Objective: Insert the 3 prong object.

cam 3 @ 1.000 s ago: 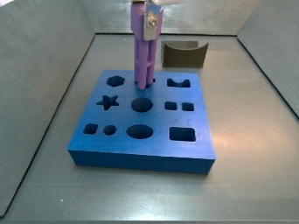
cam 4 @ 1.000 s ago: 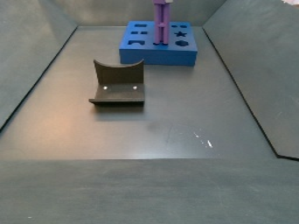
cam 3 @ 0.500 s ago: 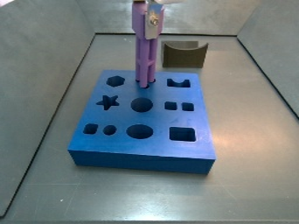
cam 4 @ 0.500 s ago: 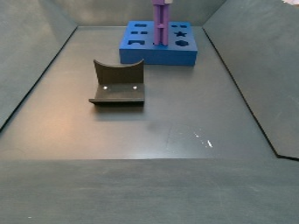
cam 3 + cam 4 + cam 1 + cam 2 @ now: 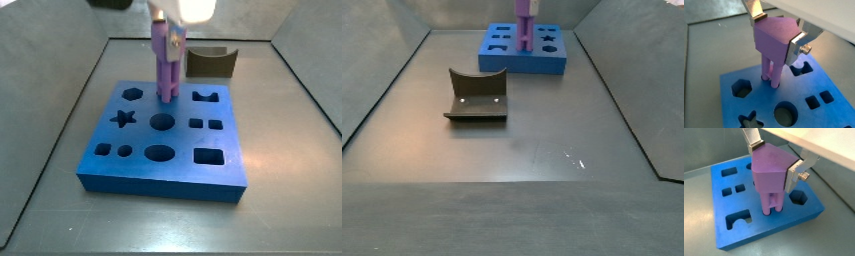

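The 3 prong object (image 5: pixel 166 60) is a long light purple piece standing upright over the blue block (image 5: pixel 187 140). Its lower end sits at a hole in the block's back row. The gripper (image 5: pixel 171 12) is blurred at the top of this side view. In both wrist views the gripper (image 5: pixel 776 34) (image 5: pixel 774 163) is shut on the piece's wide top end (image 5: pixel 774 37) (image 5: pixel 771 175), with silver fingers (image 5: pixel 753 11) (image 5: pixel 753 139) on either side. The prongs (image 5: pixel 771 80) (image 5: pixel 771 208) reach into the block (image 5: pixel 761 97) (image 5: pixel 757 225). The piece (image 5: pixel 523 20) and the block (image 5: pixel 509 66) also show at the far end.
A dark brown curved block (image 5: pixel 477 95) (image 5: pixel 211 62) stands on the grey floor away from the blue block. Grey side walls (image 5: pixel 54 90) (image 5: pixel 382 80) close in the floor. The blue block has several other shaped holes, such as a star (image 5: pixel 123 117).
The purple piece has sunk slightly lower at the hole and shifted a little. The gripper has moved with it and is now blurred. The blue block has shifted slightly toward the front of this side view; the brown block has not moved.
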